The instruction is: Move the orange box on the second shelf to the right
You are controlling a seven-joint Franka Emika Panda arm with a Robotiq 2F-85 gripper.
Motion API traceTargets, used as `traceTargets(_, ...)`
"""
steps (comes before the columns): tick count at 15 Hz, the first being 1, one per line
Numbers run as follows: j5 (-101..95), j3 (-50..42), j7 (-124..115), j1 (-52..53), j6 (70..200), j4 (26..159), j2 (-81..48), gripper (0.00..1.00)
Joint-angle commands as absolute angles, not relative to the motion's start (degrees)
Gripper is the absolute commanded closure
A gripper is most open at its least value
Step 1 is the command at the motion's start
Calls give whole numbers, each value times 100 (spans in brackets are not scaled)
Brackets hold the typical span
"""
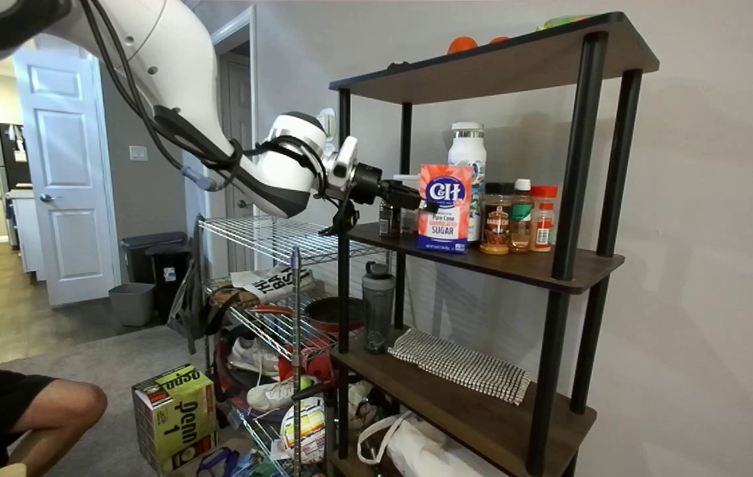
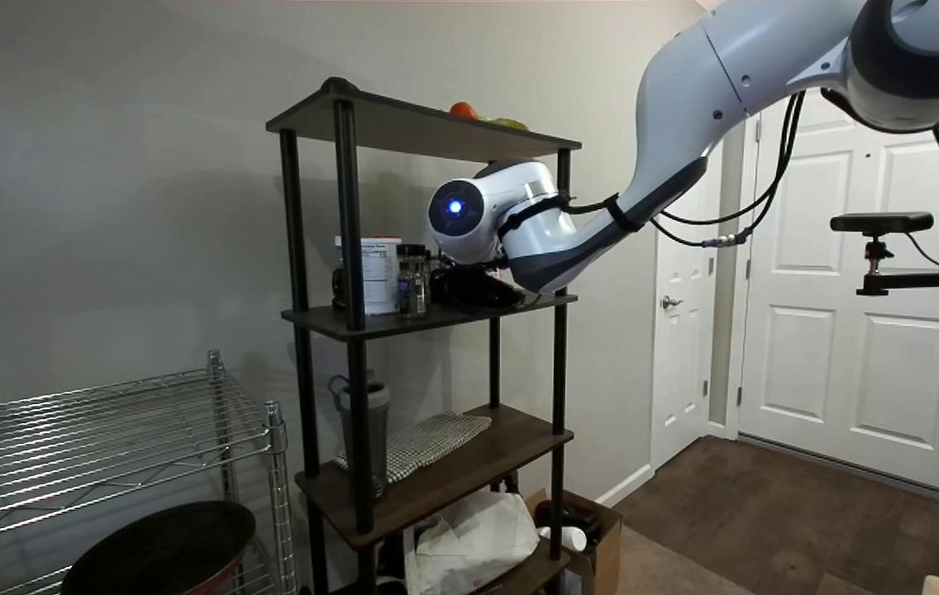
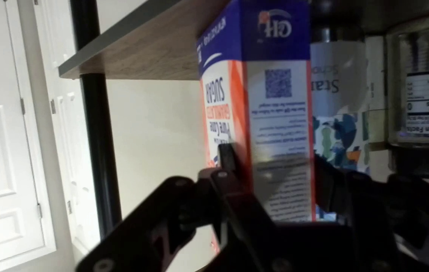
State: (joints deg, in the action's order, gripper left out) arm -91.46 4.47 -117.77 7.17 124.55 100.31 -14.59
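The orange box (image 1: 444, 225) stands upright on the second shelf (image 1: 588, 266), near the front edge. My gripper (image 1: 427, 203) reaches in from the left in that exterior view, with one finger across the box's front face. In the wrist view, which is upside down, my gripper (image 3: 275, 166) has one finger against the front of the orange box (image 3: 280, 113) and one against its back edge, shut on it. The shelf board (image 3: 154, 56) shows at the top left. In an exterior view the arm hides most of the box, and my gripper (image 2: 476, 287) appears as a dark shape.
A white bottle (image 1: 472, 156) stands close behind the box. Spice jars (image 1: 497, 225) stand to its right, and a jar and container (image 1: 390, 218) to its left. Black posts (image 1: 567, 199) and the top board (image 1: 516, 66) frame the space. A wire rack (image 1: 270, 238) stands alongside.
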Motion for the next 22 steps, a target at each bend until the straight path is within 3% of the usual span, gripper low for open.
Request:
traceTargets(1, -9006, 443, -11756, 728, 11666, 10661, -759, 81)
traceTargets(6, -8611, 493, -11858, 683, 10582, 11389, 111, 81)
traceTargets(13, -8269, 494, -11770, 663, 10650, 11959, 740, 81)
traceTargets(22, -7698, 74, -10260, 502, 13350, 12637, 1132, 81)
